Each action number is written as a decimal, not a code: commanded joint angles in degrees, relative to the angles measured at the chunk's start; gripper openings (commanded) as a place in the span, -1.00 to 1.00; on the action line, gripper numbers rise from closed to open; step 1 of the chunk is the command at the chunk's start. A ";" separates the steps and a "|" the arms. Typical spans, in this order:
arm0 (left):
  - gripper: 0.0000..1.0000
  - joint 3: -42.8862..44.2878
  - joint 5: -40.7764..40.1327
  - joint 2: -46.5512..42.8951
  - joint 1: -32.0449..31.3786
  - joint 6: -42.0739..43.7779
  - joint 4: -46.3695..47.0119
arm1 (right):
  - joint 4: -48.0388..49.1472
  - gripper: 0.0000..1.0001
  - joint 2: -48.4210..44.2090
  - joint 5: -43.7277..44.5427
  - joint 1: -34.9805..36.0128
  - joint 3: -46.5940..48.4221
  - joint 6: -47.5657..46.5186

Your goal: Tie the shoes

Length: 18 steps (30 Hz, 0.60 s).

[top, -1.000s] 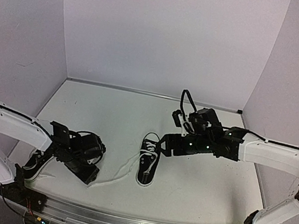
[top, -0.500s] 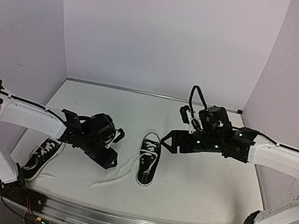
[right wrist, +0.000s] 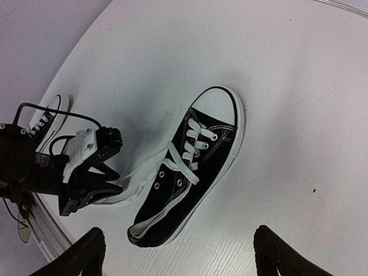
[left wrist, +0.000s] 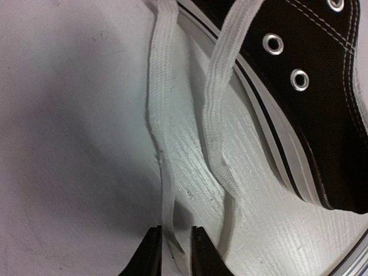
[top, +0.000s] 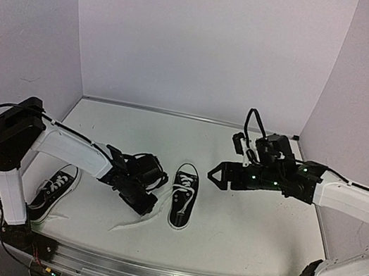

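Observation:
One of the shoes (top: pixel 183 198), black with a white toe cap, lies mid-table with its toe pointing away from the arms' bases; it also shows in the right wrist view (right wrist: pixel 195 167). Its loose white laces (top: pixel 132 224) trail to the left front. My left gripper (top: pixel 149 207) is low beside the shoe's left side. In the left wrist view its jaws (left wrist: pixel 175 253) are nearly together around one lace strand (left wrist: pixel 161 115). A second strand (left wrist: pixel 221 115) runs alongside, free. My right gripper (top: pixel 215 175) hovers open above and right of the shoe, nothing between its fingers (right wrist: pixel 86 253).
The other shoe (top: pixel 53 192) lies at the front left, near the left arm's base. The metal rail (top: pixel 146 274) runs along the table's near edge. White walls close off the back and both sides.
My left gripper has swung right from the left shoe to the middle shoe's laces and closed on one strand. My right gripper has drawn back to the right, still open.

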 commanded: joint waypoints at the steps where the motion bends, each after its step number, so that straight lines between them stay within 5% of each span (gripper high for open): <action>1: -0.98 5.95 -7.12 -0.09 1.13 0.20 -6.45 | -0.41 0.71 -3.41 -0.06 -1.55 -1.25 -0.25; 7: -1.00 23.21 -7.91 1.96 2.62 6.32 -8.16 | -0.40 0.72 -8.73 -3.71 -5.64 -5.11 0.80; 18: -1.00 65.36 11.32 24.68 -8.32 18.04 -12.90 | -8.00 0.81 -27.76 -6.13 -21.22 -10.44 4.48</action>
